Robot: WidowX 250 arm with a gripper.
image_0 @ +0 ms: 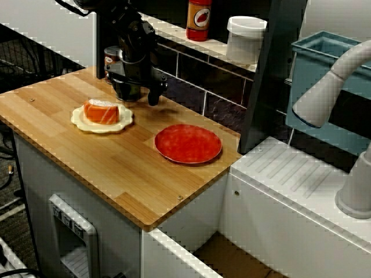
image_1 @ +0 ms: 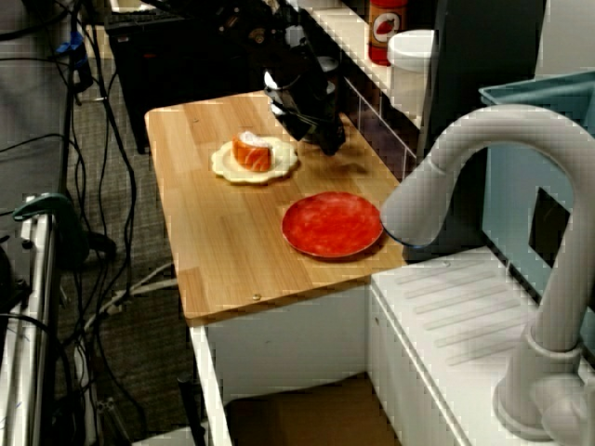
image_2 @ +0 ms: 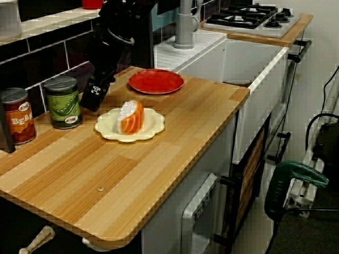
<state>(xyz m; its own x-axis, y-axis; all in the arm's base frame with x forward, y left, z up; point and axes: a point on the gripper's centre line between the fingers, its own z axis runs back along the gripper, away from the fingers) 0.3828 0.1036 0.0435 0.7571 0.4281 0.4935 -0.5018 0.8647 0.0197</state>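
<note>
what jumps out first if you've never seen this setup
An orange-and-white salmon piece on a cream scalloped plate draws the eye first, set toward the back of the wooden counter. The black gripper hangs just behind it, not touching it. A bare red plate lies further along the counter.
</note>
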